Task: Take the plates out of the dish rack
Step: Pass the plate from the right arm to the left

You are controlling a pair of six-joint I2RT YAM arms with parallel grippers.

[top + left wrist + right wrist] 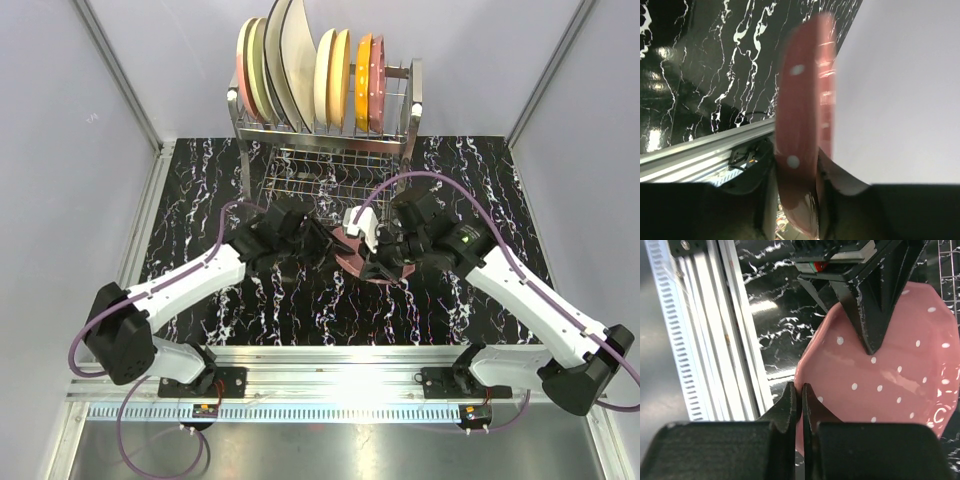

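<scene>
A maroon-pink plate [352, 258] with white speckles hangs tilted on edge over the black marbled table, in front of the dish rack [325, 160]. My left gripper [326, 243] is shut on its left rim; in the left wrist view the plate [800, 120] fills the gap between the jaws of that gripper [796, 170]. My right gripper [801, 392] is shut on the near rim of the plate [890, 375]. One of the left gripper's fingers [867, 315] lies on the plate's face. Several more plates [300, 65] stand upright in the rack's top tier.
The rack's lower wire tier [320, 185] lies just behind both grippers. White walls [60, 200] close in the table on three sides. An aluminium rail [330, 355] runs along the near edge, by the arm bases.
</scene>
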